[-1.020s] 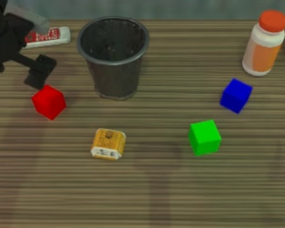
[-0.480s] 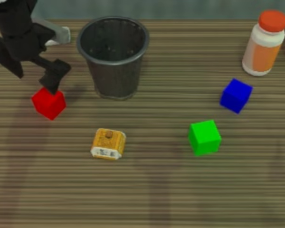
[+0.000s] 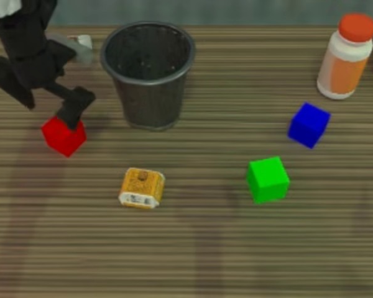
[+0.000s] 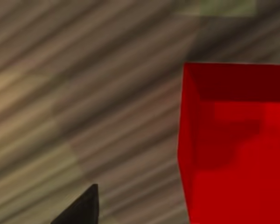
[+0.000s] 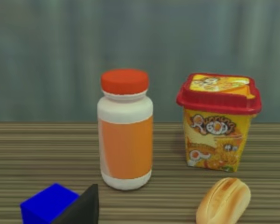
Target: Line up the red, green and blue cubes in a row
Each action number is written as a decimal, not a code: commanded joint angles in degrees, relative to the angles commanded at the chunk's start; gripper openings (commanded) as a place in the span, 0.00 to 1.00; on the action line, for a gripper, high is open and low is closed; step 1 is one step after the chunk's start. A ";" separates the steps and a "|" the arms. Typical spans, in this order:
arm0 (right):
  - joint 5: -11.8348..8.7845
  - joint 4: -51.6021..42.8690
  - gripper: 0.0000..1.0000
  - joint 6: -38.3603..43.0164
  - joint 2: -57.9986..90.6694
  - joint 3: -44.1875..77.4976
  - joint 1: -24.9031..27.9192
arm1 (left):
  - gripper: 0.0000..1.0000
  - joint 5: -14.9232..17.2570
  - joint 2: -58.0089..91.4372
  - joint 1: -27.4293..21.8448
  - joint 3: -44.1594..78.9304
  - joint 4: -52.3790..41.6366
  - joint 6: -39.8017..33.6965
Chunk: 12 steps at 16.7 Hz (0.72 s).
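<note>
The red cube lies at the table's left, left of the bin. My left gripper hovers open just above and behind it, and one dark finger overlaps the cube's back edge. In the left wrist view the red cube looms very close, beside one fingertip; nothing is gripped. The green cube sits right of centre and the blue cube behind it to the right. My right gripper is outside the top view. Its wrist view shows one fingertip in front of the blue cube.
A dark round bin stands at the back, left of centre. A small yellow-orange labelled box lies in front of it. At the back right are a white bottle with an orange cap, a noodle cup and a bread roll.
My left arm has swung to the right and come down over the red cube, so its finger now overlaps the cube's back edge. The cubes have not moved.
</note>
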 joint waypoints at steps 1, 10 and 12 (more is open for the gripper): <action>0.00 0.00 1.00 0.00 0.00 0.00 0.00 | 1.00 0.01 0.63 0.00 -1.55 2.32 0.00; 0.00 0.00 1.00 0.00 0.00 0.00 0.00 | 1.00 0.04 3.89 -0.02 -9.06 13.09 0.01; 0.00 0.00 1.00 0.00 0.00 0.00 0.00 | 0.85 0.04 3.89 -0.02 -9.06 13.09 0.01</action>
